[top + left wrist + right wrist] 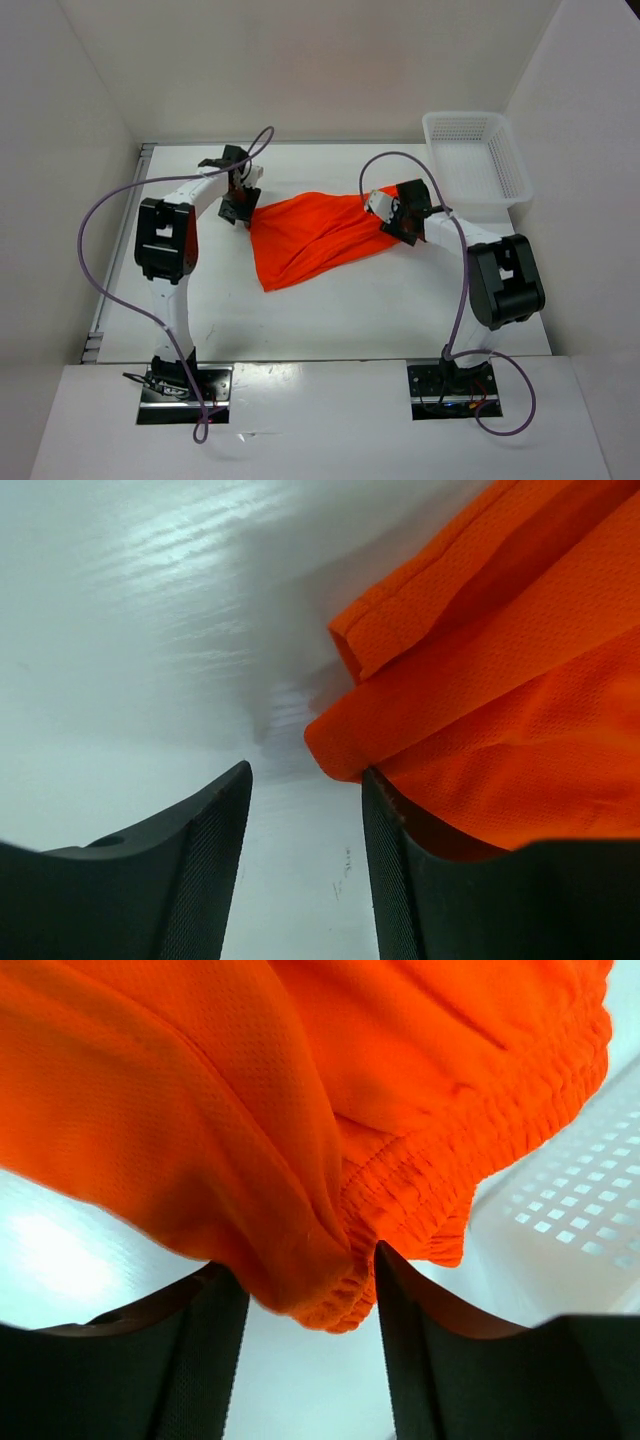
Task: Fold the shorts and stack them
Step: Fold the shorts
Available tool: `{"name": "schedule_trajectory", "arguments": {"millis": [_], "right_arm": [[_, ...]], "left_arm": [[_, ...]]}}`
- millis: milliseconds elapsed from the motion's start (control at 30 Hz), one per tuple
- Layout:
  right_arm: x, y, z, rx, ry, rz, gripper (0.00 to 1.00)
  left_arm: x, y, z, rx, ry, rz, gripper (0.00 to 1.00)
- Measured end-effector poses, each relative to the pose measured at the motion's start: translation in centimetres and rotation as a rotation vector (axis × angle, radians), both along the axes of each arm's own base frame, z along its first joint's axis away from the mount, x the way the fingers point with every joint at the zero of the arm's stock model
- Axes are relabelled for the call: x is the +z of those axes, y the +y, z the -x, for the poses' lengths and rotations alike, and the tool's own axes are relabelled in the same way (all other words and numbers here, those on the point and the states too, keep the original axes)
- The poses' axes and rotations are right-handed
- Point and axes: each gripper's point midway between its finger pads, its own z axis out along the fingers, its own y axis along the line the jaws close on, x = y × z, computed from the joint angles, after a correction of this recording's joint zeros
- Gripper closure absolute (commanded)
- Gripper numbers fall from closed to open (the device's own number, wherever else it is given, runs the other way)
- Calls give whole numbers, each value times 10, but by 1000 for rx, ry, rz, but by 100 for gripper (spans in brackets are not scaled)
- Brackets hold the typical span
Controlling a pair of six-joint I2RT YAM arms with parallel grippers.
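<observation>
White table (400, 300) under plain white walls: at the left, the left claw (238, 207) sits low at the far left corner of the orange shorts (310, 235). Its fingers are apart with bare table between them and a folded hem lies against one finger, though from above its dark tips are hard to separate. Across the middle the shorts spread in creased folds, and at their right end the right claw (388, 215) is at the bunched elastic waistband, fingers apart. Beyond it stands a white basket (475, 150), of which the wrist view shows only a strip of mesh.
</observation>
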Motion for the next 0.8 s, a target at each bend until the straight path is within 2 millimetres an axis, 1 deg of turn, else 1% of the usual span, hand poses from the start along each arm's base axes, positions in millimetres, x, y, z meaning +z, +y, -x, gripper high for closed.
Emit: {"name": "schedule_trajectory", "arguments": {"millis": [67, 100, 167, 200, 267, 300, 333, 367, 400, 433, 467, 533, 567, 600, 733, 767, 800], "right_arm": [[16, 8, -4, -18, 7, -54, 34], [30, 16, -9, -17, -4, -99, 31], [68, 32, -19, -5, -64, -204, 30], [90, 41, -21, 3, -102, -260, 30], [129, 53, -23, 2, -169, -366, 30], [144, 59, -25, -5, -192, -414, 32], [154, 64, -29, -15, -206, -458, 32], [158, 68, -33, -25, -209, -488, 33], [156, 72, -37, -38, -197, -516, 36], [148, 74, -39, -54, -174, -530, 39], [136, 75, -39, -77, -142, -536, 45], [111, 73, -41, -126, -89, -535, 53], [97, 72, -44, -157, -65, -529, 57], [84, 71, -46, -184, -45, -517, 63], [29, 56, -53, -296, 13, -425, 71], [18, 51, -52, -318, 23, -395, 71], [5, 45, -50, -340, 38, -361, 74]], "left_arm": [[5, 2, -3, 5, -15, -11, 43], [10, 1, -6, 5, -28, -12, 43], [23, 0, -9, 2, -62, -18, 42], [33, -2, -9, -2, -85, -27, 42], [56, -17, -5, -34, -139, -30, 42], [68, -29, 0, -62, -170, -28, 42], [79, -44, 9, -99, -189, -23, 42], [87, -60, 17, -138, -204, -16, 42], [93, -77, 27, -181, -218, -7, 42], [95, -94, 38, -226, -221, 2, 42], [92, -106, 48, -261, -214, 8, 42], [78, -118, 64, -305, -177, 10, 42], [67, -118, 72, -314, -145, 2, 42], [55, -115, 78, -316, -112, -7, 42], [9, -100, 97, -307, 14, -47, 42], [-1, -97, 102, -305, 38, -54, 42], [-11, -92, 108, -300, 66, -63, 42]]}}
